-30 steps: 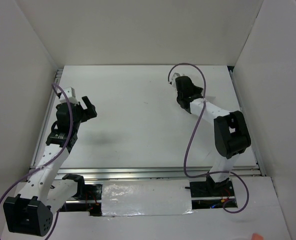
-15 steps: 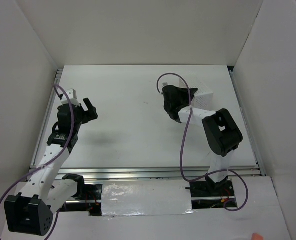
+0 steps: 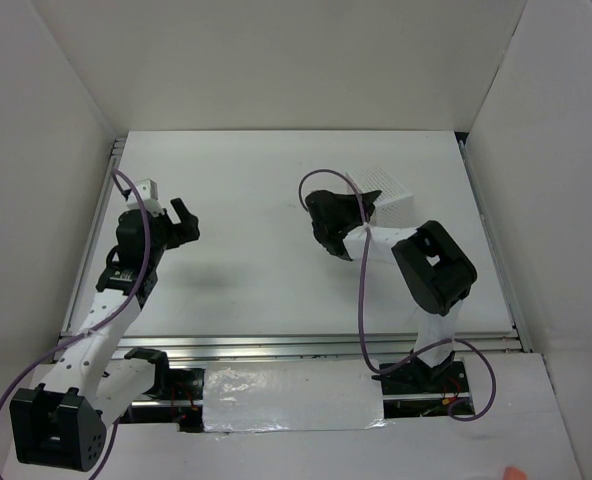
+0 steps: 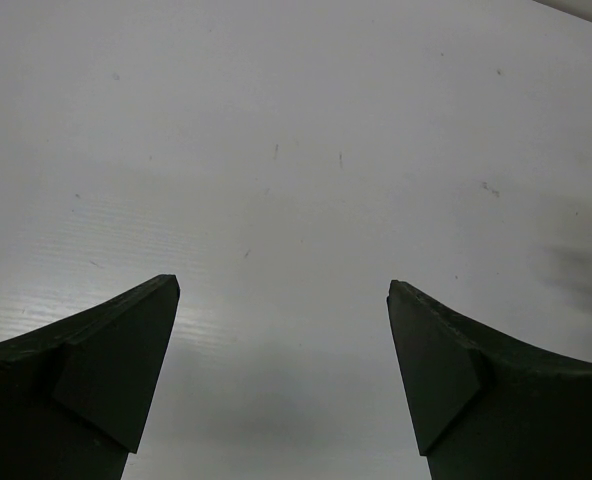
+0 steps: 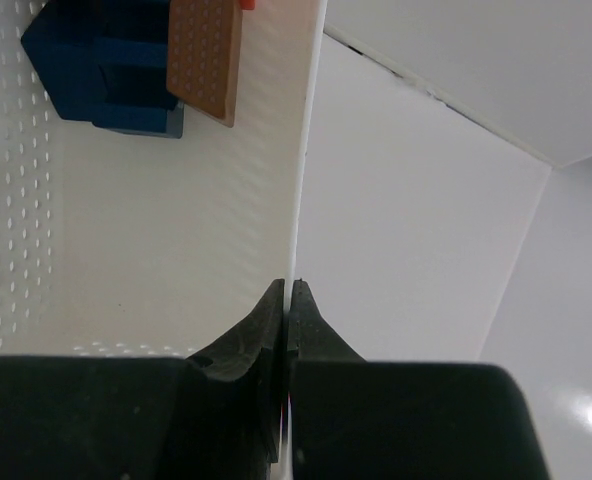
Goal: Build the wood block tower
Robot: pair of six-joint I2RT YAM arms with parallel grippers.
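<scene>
Now R hand [image 5: 288,292] pinches tray [image 5: 216,230] rim, blocks [image 5: 106,70] inside ahead-left; L hand [image 4: 281,290] wide.

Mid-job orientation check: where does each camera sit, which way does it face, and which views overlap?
Top external: above and behind the robot, looking down on the table; left arm and right arm show.
Left wrist: on the left arm, facing the tabletop; its open left gripper shows.
Right wrist: along the right gripper, shut on the tray wall; blue blocks inside.
Shared: top and right wrist both show the tray.
</scene>
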